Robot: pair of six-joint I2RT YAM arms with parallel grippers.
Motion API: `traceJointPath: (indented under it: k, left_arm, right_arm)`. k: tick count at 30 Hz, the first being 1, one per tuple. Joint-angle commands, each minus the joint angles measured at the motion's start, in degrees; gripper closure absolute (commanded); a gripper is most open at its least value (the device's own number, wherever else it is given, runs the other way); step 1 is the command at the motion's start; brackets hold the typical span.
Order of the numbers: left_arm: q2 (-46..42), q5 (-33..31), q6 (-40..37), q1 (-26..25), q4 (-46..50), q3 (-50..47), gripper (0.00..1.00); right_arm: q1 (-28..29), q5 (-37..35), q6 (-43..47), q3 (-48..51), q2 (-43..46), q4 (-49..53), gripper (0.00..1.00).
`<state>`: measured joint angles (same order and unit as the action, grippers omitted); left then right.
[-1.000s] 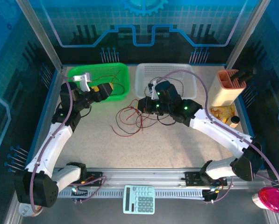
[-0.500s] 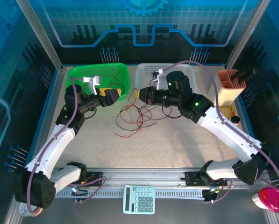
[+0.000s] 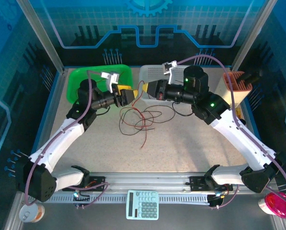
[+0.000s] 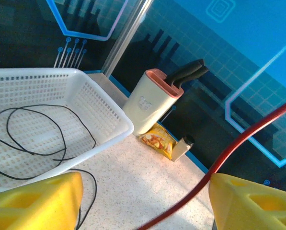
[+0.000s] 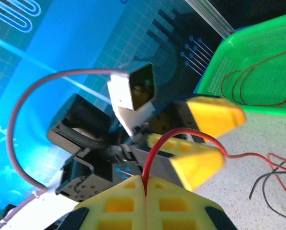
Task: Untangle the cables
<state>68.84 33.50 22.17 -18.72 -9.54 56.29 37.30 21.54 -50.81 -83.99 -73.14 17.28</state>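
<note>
right jaws are pressed together on one red cable [image 4: 229, 154], holding it up off the surface [image 3: 190, 153] so it runs clear of the rest. left jaws stand apart around that same strand without touching it. we judge they are placed to take a second hold and draw it free. below, the tangle [image 3: 140, 119] trails loose on the surface just in front of the green basket [image 3: 72, 79], which holds red strands, and the white basket [image 4: 109, 112], which holds black ones.
</note>
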Motion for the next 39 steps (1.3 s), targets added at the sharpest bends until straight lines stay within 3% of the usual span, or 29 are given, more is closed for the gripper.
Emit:
traceJointPath:
  k: [1, 27, 36, 39]
  left_arm:
    - [1.25, 0.57, -1.69, -1.34, -2.01, 1.93, 0.33]
    - [6.86, -3.79, 1.30, -4.04, -10.41, -8.11, 0.71]
    - [8.22, -4.25, 2.82, -4.38, -13.01, -9.46, 0.73]
    - [7.91, -4.35, 2.97, -4.48, -13.14, -9.11, 0.67]
  right_arm:
    - [-1.33, 2.57, -0.68, -3.33, 1.18, -3.44, 1.00]
    - [-7.89, 6.84, -6.19, -14.83, -0.45, -11.94, 1.00]
    - [-8.24, 8.77, -8.34, -17.21, -2.08, -13.62, 1.00]
    - [-8.19, 9.13, -8.33, -18.91, -2.66, -13.50, 1.00]
